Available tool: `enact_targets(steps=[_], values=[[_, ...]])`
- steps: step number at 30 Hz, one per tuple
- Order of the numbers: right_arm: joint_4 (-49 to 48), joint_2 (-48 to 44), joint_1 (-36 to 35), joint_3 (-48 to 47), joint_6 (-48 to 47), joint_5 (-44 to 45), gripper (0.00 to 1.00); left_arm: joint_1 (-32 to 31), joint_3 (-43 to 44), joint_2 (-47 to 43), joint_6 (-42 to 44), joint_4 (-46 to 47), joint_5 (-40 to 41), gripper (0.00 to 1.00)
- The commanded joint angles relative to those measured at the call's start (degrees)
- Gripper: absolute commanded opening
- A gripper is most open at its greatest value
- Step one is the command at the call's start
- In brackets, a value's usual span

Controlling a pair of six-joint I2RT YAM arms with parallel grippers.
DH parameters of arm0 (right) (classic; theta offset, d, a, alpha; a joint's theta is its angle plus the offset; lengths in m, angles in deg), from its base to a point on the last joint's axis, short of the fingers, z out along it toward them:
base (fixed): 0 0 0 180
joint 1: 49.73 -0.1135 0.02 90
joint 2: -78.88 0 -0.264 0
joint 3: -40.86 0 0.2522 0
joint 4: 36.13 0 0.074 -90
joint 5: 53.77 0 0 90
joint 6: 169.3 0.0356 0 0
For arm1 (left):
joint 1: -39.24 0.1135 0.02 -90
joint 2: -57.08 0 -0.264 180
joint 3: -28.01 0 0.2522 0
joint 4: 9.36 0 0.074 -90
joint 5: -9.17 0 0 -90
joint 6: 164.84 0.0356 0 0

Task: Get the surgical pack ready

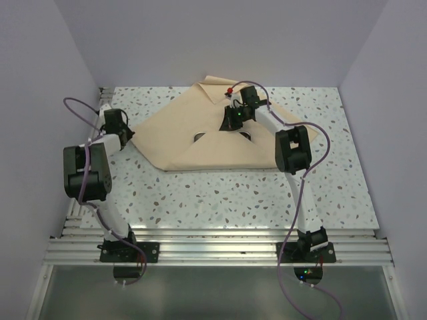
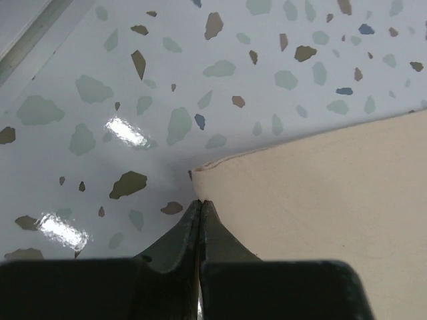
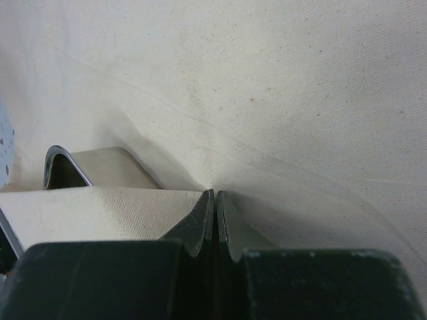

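One beige wrap sheet (image 1: 183, 137) — soft, angular

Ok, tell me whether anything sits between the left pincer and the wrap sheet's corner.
Nothing visible does. The left pincer is shut with its tips right at the wrap sheet corner edge on the speckled table; whether cloth is pinched I cannot tell.

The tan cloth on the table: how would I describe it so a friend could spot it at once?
Look at the white speckled table. On its far half lies the tan cloth, a wide sheet with its flaps folded in toward the middle. It is the only plain, soft, unspeckled surface there.
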Motion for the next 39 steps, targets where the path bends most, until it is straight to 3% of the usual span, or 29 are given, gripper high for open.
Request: enact_targets(steps=[1,6,14,23,30,39], values=[[0.62,1.95,-0.04,0.89,0.04,0.15,0.0,-6.04,-1.95,-9.01,5.5,6.49,9.58,0.0],[0.53,1.78,-0.13,1.06,0.04,0.06,0.0,-14.84,-4.25,-15.89,10.34,10.1,16.71,0.0],[0.27,2.13,-0.04,1.24,0.22,0.06,0.0,-25.39,-1.0,-18.01,7.28,7.29,19.79,0.0],[0.71,3.01,-0.04,0.62,0.3,-0.12,0.0,-40.15,11.21,-7.04,4.2,2.73,26.11,0.0],[0.53,3.8,-0.04,0.36,0.48,-0.64,0.0,-46.48,25.86,2.19,-1.43,-2.55,26.38,0.0],[1.67,6.26,-0.04,-0.87,0.13,-0.64,0.0,-50.8,38.99,12.22,-4.51,3.32,19.97,0.0]])
